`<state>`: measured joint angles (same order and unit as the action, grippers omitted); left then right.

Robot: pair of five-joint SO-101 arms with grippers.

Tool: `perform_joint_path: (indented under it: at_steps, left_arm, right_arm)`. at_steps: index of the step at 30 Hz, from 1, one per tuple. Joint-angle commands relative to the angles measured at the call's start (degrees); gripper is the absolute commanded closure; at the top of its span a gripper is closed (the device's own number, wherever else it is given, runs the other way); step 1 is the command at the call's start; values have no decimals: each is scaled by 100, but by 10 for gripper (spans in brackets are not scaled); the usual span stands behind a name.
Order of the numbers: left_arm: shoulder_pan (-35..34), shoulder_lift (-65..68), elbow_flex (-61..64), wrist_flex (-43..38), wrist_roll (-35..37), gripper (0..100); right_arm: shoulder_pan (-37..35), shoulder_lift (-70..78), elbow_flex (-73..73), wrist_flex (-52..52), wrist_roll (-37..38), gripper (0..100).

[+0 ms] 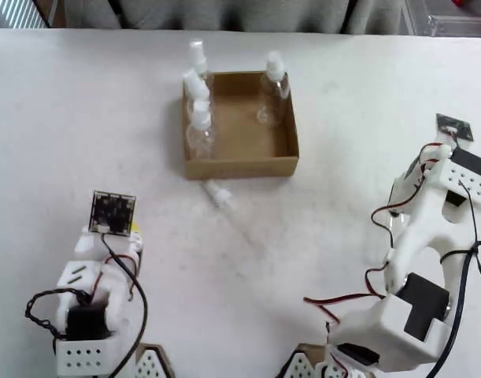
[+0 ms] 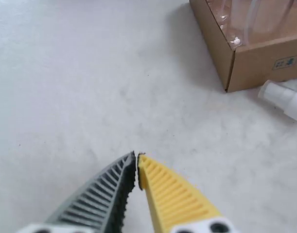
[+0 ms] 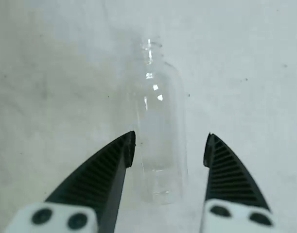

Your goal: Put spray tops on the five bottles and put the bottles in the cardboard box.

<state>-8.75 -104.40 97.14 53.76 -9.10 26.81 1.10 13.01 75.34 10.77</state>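
White bench [image 3: 51, 73] is seen under a clear uncapped bottle [image 3: 158, 107], laid flat inside the spread-apart right tool [image 3: 170, 137], long axis pointed straight away, neck farthest; the left tool [image 2: 137, 156] is pressed together.

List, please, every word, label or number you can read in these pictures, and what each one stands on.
Side of the brown cardboard box: small dark print, too small and blurred to read.
Nothing else carries legible text.
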Motion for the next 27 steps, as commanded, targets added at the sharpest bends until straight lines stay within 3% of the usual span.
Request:
perform_joint_path:
  at_steps: [1,10,27]
  left_arm:
    - [-48,-31,-18,26,-70,980]
    - [-48,-31,-18,26,-70,980]
    - [-48,-31,-18,26,-70,980]
  right_arm:
    - [4,-233,-26,-321,-185,807]
    - [-435,-224,-9,-356,-246,805]
    - [-303,-215,809,-1411,-501,804]
